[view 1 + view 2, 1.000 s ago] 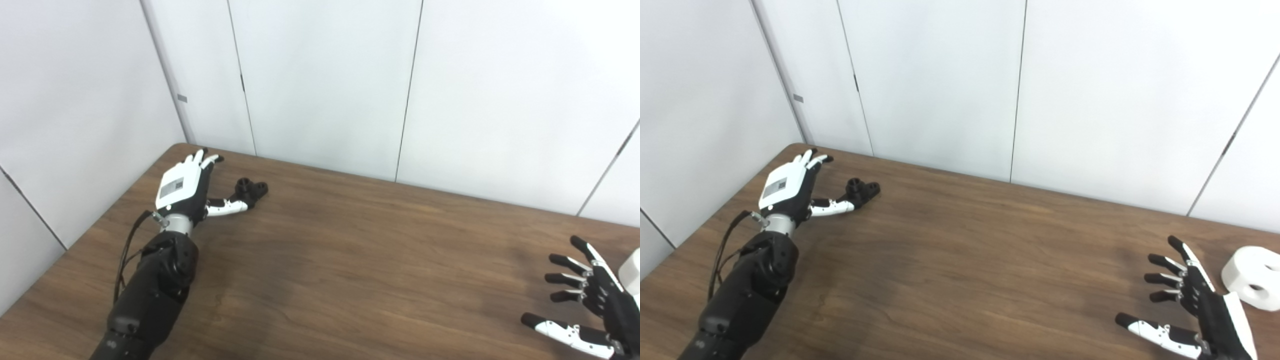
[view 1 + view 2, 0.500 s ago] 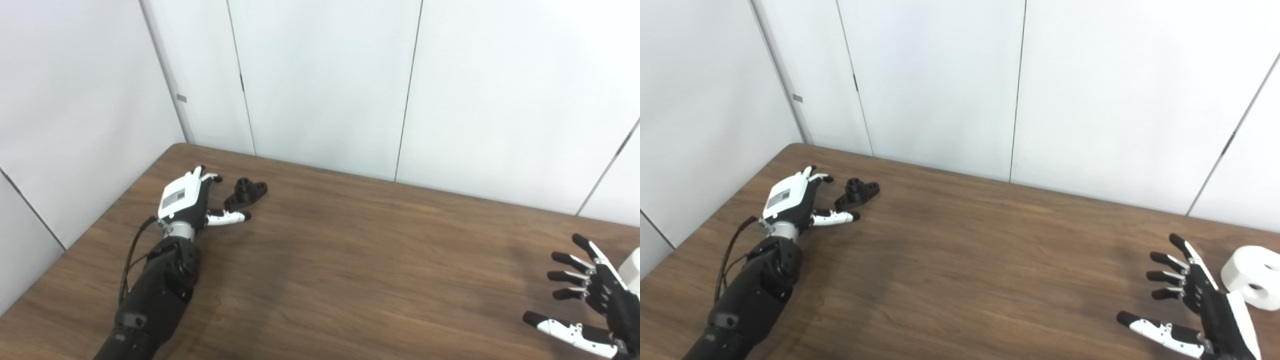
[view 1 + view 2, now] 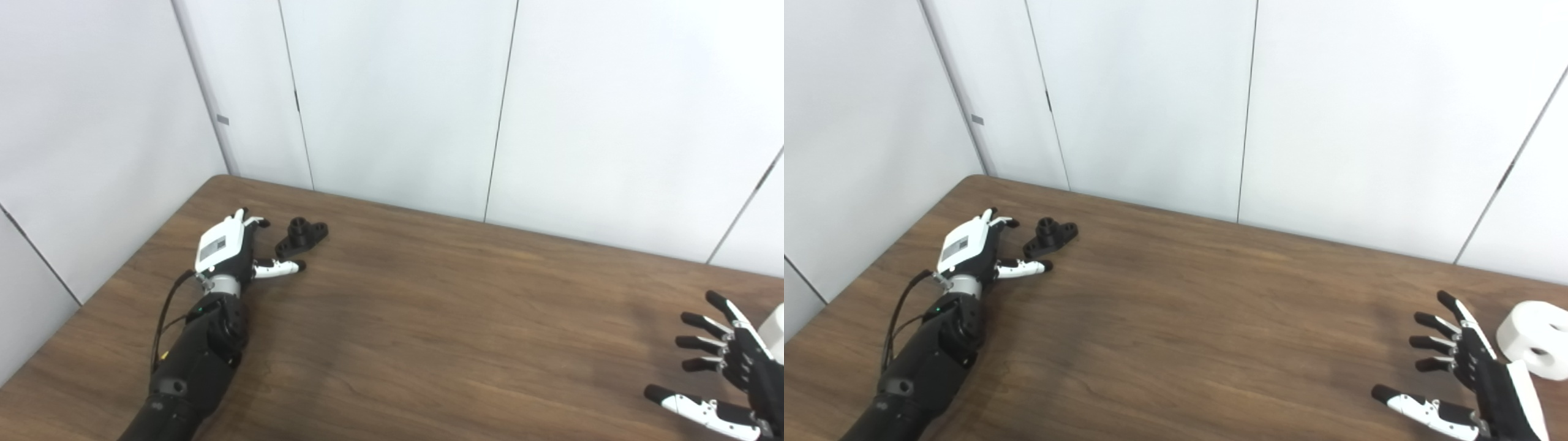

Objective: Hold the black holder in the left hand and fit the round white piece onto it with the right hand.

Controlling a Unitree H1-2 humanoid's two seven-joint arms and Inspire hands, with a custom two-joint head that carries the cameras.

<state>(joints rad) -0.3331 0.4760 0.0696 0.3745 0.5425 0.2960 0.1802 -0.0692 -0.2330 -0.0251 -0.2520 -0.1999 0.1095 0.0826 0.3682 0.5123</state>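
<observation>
The small black holder (image 3: pixel 301 235) lies on the brown table at the far left. My left hand (image 3: pixel 229 248) is open just left of it, with the thumb stretched out below the holder and not touching it. The round white piece (image 3: pixel 1534 337), a thick ring with a hole in its side, sits on the table at the far right; only its edge shows in the left eye view (image 3: pixel 773 331). My right hand (image 3: pixel 1470 380) is open with fingers spread, just left of the white piece and apart from it.
The wooden table (image 3: pixel 429 318) stands in a corner of white panel walls (image 3: pixel 398 98). Its left edge runs close beside my left arm (image 3: pixel 190 361).
My left hand has drawn back and lowered toward the table, off the holder's near side. The holder has not moved. My right hand has shifted slightly right and down.
</observation>
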